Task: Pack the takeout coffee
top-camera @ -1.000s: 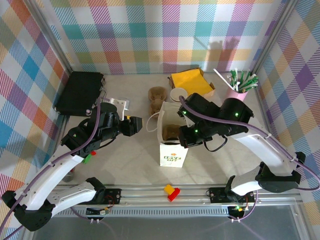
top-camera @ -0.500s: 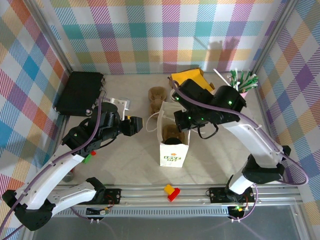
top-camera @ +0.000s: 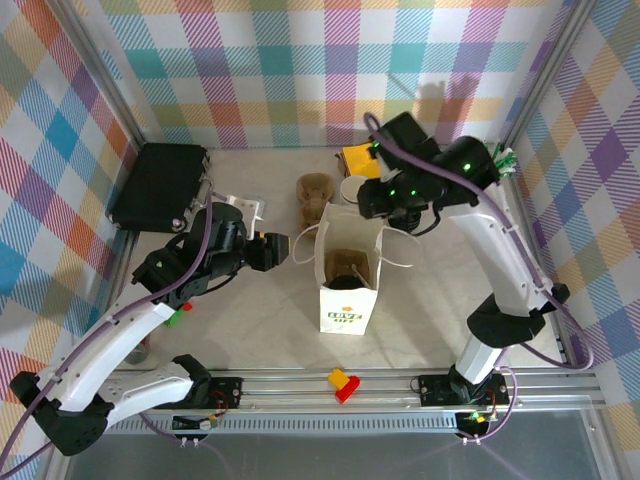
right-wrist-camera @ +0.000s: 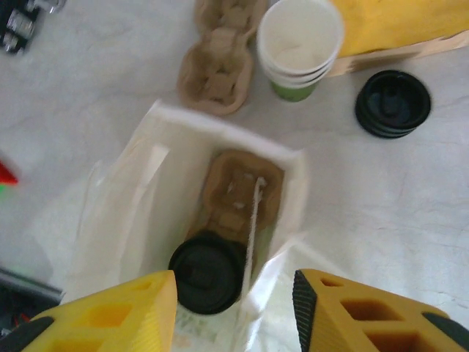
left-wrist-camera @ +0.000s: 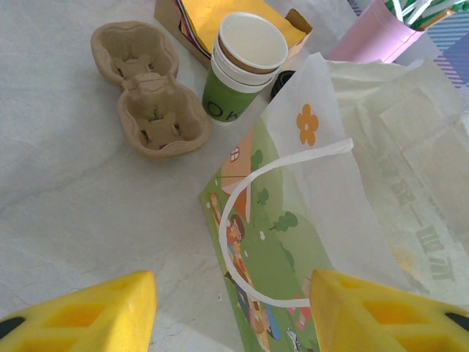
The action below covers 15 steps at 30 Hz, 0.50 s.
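Observation:
The takeout coffee (right-wrist-camera: pixel 209 271), showing its round black lid, stands inside the open white paper bag (right-wrist-camera: pixel 139 205) in a cardboard carrier (right-wrist-camera: pixel 238 187). My right gripper (right-wrist-camera: pixel 234 312) hovers open above the bag's mouth with nothing between its yellow fingers. From the top camera, the bag (top-camera: pixel 347 300) stands mid-table and the right gripper (top-camera: pixel 392 212) is over its back right edge. My left gripper (top-camera: pixel 272 248) is open just left of the bag. In the left wrist view the bag's white handle loop (left-wrist-camera: pixel 242 213) hangs between the spread fingers of that gripper (left-wrist-camera: pixel 231 301), unclamped.
A stack of lidless cups (top-camera: pixel 355 188) and an empty cardboard carrier (top-camera: pixel 314 195) sit behind the bag. Spare black lids (right-wrist-camera: pixel 392 103) lie by a yellow napkin box (top-camera: pixel 360 158). A pink straw cup (top-camera: pixel 490 168) is back right, a black case (top-camera: pixel 160 185) back left.
My right gripper has opened and moved from above the bag toward the back; the coffee is still inside the bag. The left arm has barely moved.

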Tool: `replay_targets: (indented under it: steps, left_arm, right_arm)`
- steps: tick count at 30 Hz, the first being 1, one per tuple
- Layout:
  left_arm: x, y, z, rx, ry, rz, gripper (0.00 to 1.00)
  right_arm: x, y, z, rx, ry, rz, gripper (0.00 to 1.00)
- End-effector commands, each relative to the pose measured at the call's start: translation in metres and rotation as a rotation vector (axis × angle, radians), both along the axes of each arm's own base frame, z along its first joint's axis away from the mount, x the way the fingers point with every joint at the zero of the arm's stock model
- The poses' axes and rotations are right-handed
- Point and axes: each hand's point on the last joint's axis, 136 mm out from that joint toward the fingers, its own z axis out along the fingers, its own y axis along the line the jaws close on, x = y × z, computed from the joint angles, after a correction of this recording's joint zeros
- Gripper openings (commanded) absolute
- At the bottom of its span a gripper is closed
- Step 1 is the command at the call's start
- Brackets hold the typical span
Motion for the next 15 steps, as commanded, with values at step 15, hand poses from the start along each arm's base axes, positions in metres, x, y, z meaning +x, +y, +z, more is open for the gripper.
replay_targets:
  steps: [15]
  left_arm:
    - [0.010,-0.011,0.008,-0.038,-0.007,-0.007,0.57]
  right_arm:
    - [0.204,-0.049,-0.064,0.026,-0.119,-0.191,0.52]
